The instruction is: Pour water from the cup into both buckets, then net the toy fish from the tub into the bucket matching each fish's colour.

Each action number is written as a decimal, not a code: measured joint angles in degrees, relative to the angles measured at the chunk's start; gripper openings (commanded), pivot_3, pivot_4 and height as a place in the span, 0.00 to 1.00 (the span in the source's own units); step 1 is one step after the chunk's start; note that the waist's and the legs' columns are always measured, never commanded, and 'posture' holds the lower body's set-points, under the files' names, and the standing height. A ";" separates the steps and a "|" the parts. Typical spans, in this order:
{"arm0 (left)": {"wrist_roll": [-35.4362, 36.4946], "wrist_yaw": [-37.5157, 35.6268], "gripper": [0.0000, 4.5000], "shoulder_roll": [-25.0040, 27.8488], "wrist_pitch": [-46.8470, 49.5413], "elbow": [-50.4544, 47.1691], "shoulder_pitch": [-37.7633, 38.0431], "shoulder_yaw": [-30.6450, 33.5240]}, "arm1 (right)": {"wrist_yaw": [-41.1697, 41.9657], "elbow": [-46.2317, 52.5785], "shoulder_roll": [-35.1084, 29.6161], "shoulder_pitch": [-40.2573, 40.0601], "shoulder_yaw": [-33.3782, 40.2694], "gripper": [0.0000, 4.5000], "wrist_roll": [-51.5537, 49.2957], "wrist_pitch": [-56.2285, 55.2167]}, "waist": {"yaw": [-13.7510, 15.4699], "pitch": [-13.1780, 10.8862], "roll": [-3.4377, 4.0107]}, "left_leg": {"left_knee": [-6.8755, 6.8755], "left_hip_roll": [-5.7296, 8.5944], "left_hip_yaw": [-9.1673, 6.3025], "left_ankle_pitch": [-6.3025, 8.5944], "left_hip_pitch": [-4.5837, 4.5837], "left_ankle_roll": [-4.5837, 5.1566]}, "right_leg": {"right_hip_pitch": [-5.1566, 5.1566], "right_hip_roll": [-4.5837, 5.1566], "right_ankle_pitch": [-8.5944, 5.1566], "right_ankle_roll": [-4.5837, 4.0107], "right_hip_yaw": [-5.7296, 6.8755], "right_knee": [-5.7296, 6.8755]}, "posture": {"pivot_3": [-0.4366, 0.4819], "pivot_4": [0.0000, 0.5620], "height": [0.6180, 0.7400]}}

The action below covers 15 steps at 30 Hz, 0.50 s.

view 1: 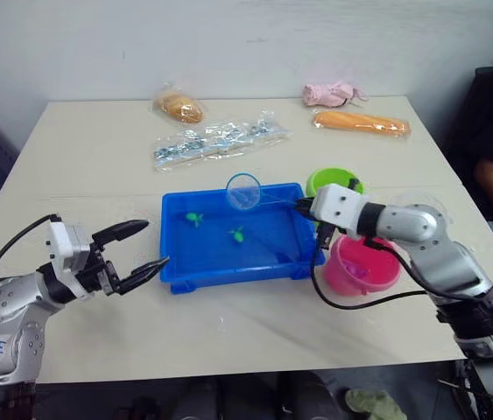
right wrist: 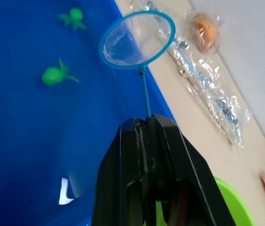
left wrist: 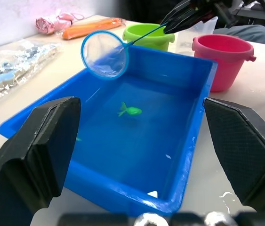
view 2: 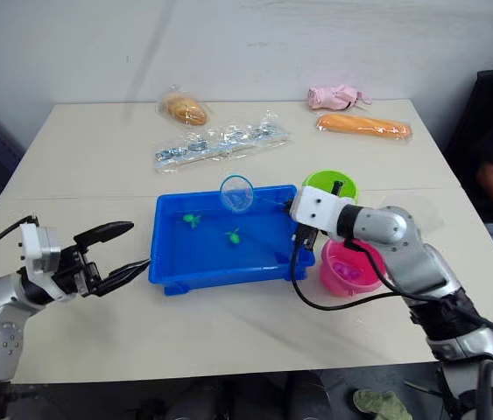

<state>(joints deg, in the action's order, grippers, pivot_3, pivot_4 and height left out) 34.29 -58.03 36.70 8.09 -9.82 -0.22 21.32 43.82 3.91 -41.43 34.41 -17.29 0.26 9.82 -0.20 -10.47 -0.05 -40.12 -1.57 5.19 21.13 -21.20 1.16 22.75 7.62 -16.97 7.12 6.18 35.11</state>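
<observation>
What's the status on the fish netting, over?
Right gripper shut on net handle, hoop raised above far rim of tub. Left gripper open, idle beside tub. Two green fish in water. Nothing blocking.

You see tub (view 1: 228, 271): glossy blue plastic | net (right wrist: 137, 40): fine sheer mesh | table (view 1: 97, 157): smooth matt | wrappers (view 1: 215, 142): shiny crinkled film

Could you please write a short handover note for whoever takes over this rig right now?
Right gripper: jaws shut on the net's handle, hoop held over the far rim of the tub.
Left gripper: jaws open, holding nothing, near the tub's left end.
Two green fish sit in the tub's water.
Green bucket and pink bucket stand at the tub's right end; something pink lies inside the pink bucket.
Left: net both green fish into the green bucket.
</observation>
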 measured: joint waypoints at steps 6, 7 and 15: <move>0.01 2.05 0.99 0.01 -0.10 -2.18 2.45 1.12 | -0.90 -5.96 2.47 2.38 -2.38 0.00 7.41 -2.35 | -0.39 0.00 0.00 | 0.00 -0.02 0.08 0.00 0.03 -0.01 | 0.02 -0.04 0.00 0.00 -0.03 0.04 | 0.48 0.27 1.00; 0.01 2.19 0.99 0.01 -0.13 -2.70 2.88 1.14 | -0.88 -6.65 2.97 2.73 -2.56 0.00 8.30 -2.55 | -0.52 0.00 0.00 | 0.01 -0.02 0.08 0.00 0.02 -0.02 | 0.02 -0.05 0.00 0.00 -0.03 0.04 | 0.48 0.27 1.00; 0.24 0.23 0.99 0.78 -1.41 -2.71 6.96 3.74 | 5.35 -6.89 5.25 1.85 -3.76 0.00 8.91 -0.87 | -1.41 0.00 0.01 | 0.05 -0.05 0.07 0.00 0.02 -0.03 | 0.02 -0.07 -0.01 -0.01 -0.02 0.01 | 0.48 0.27 1.00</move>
<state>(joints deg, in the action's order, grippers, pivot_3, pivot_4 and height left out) 34.53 -57.79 37.48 6.68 -12.53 6.73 25.06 49.17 -2.98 -36.18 36.26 -21.04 9.16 8.95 -1.61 -10.47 -0.04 -40.07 -1.63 5.25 21.13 -21.18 1.13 22.77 7.55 -16.97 7.12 6.16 35.12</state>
